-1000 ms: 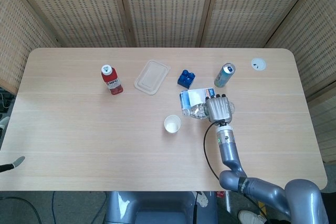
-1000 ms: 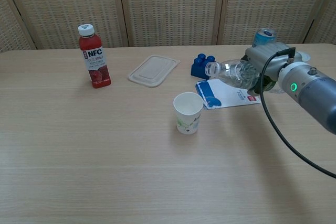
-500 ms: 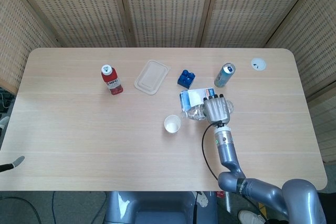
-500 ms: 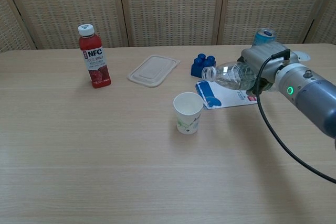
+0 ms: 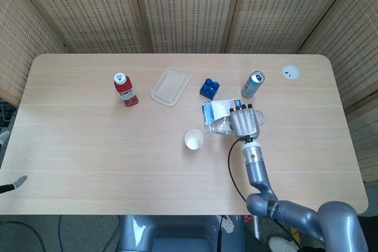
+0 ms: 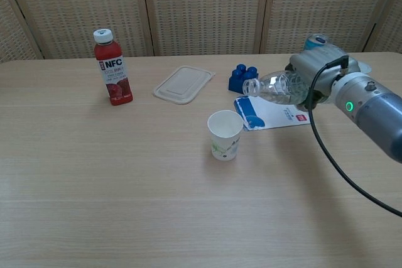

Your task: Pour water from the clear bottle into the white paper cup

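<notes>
Bottle (image 6: pixel 274 87) gripped by R hand (image 6: pixel 314 73).

1. The right hand (image 6: pixel 317 70) covers the clear bottle's (image 6: pixel 276 87) rear half.
2. The blue can (image 6: pixel 316 41) shows only its top behind that hand.
3. Water level in the bottle: cannot tell.

Pale wooden table (image 5: pixel 88 157), woven rattan screen panels (image 5: pixel 189 4) behind, even light

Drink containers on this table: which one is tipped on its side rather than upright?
The clear bottle, held sideways by the right hand. The red juice bottle, can and white paper cup all stand upright.
</notes>
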Controlling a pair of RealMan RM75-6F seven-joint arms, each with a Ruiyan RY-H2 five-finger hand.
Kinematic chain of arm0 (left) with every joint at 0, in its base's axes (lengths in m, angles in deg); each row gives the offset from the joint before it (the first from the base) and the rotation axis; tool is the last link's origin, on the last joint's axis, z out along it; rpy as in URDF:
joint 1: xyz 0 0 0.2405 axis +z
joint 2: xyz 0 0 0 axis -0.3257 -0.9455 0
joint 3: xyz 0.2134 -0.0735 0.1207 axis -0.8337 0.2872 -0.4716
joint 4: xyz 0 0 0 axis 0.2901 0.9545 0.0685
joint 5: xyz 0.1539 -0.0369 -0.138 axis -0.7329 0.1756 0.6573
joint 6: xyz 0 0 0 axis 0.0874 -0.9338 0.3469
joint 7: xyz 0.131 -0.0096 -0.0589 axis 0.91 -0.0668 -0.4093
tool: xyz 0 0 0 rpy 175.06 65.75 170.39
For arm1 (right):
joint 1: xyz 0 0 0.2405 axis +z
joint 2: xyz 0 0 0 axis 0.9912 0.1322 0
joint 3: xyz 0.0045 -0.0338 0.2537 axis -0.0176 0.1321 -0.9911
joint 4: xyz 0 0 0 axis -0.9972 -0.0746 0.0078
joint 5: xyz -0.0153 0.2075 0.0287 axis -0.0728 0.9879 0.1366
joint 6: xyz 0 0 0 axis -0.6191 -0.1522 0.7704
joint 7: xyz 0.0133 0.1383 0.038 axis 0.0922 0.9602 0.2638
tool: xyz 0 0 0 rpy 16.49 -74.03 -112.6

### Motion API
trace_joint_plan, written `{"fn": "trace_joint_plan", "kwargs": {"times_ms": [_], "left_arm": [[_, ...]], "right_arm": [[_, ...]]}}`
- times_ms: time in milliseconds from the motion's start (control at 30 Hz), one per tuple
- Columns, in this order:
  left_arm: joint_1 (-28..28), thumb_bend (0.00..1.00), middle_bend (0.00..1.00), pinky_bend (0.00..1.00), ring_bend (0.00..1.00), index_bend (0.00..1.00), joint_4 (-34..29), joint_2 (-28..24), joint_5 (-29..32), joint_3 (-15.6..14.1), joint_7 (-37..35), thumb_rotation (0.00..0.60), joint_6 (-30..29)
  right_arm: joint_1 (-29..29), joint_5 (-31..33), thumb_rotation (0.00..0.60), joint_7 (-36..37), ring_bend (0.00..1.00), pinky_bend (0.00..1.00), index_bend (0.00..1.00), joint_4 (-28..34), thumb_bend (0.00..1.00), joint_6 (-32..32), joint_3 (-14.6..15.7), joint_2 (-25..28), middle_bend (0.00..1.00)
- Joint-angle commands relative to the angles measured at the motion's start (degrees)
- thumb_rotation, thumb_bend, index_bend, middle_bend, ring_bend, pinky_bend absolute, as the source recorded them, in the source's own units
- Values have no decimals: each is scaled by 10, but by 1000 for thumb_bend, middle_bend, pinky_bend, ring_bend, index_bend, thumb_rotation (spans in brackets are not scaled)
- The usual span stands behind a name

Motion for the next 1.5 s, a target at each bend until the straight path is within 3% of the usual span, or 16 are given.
{"fn": "trace_joint_plan", "kwargs": {"times_ms": [33,533,1033,1333,1500], "left_arm": [[0,73,0,0,0,0,0,0,0,0,0,600,0],[-1,73,0,0,0,0,0,-1,2,1,-1,600,1],[0,73,0,0,0,0,0,-2,1,1,-4,600,-1],[0,73,0,0,0,0,0,-3,2,1,-5,600,1],[-1,73,0,0,0,0,-1,-4,4,1,-6,600,2]], "right_arm": [[0,-2,600,-3,456,577,580,1,544,-2,1,1,586],[5,-30,600,-43,462,577,580,-9,544,-22,12,-4,590],[0,-28,600,-36,463,577,580,-3,544,-20,1,-2,591],[-12,-15,600,58,463,577,580,10,544,1,-26,-2,591],[-24,-15,600,155,463,577,580,26,546,16,-46,7,592]]}}
